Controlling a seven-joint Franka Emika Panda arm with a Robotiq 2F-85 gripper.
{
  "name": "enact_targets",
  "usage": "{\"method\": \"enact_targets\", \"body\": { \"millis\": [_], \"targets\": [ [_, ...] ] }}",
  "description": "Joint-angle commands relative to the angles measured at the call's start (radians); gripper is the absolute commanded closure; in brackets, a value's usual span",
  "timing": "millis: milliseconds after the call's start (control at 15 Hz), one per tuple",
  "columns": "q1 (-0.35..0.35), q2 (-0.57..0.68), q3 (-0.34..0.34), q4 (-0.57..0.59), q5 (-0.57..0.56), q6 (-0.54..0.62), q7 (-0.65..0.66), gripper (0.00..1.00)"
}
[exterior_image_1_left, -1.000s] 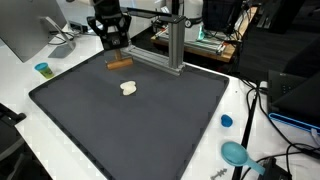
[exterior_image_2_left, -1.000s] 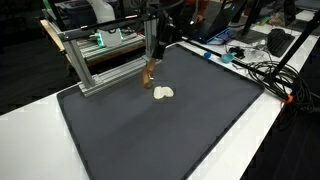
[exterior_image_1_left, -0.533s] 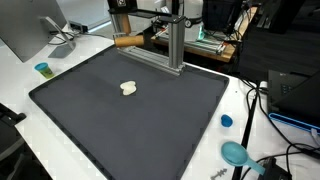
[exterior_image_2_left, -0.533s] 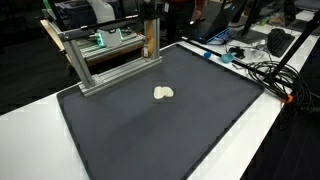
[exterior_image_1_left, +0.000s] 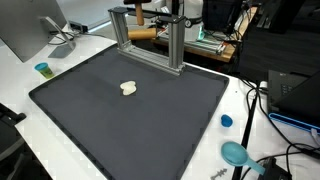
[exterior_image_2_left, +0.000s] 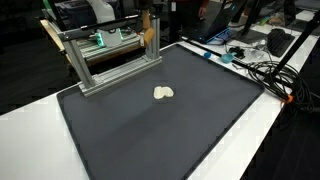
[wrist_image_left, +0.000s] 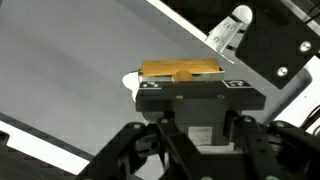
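No readable text, labels or numbers, any markings too small

It looked like a robotics lab: a computer monitor (exterior_image_1_left: 20, 35), tangled cables (exterior_image_2_left: 257, 68) and an aluminium-profile frame (exterior_image_1_left: 178, 50) surrounded a black work mat (exterior_image_1_left: 130, 125).

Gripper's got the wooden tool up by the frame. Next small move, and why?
Probably a short lift straight up, jaws shut. The gripper is clamped on the wooden tool, which hangs clear of the mat but close to the metal frame. I can't tell whether it clears the top bar, so gaining height before any sideways travel looks safest.
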Motion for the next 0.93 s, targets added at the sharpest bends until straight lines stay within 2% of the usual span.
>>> {"method": "enact_targets", "body": {
  "millis": [0,400,533,867],
  "targets": [
    [0.021,0.006,-0.001,0.005,-0.026,-0.015,0.124,0.78],
    [0.031,-0.04,0.051,-0.023,-0.013,-0.137,0.532,0.78],
    [0.03,-0.046,0.066,-0.046,-0.012,-0.141,0.645,0.78],
    [0.023,-0.009,0.055,-0.099,-0.001,-0.09,0.758,0.78]
  ]
}}
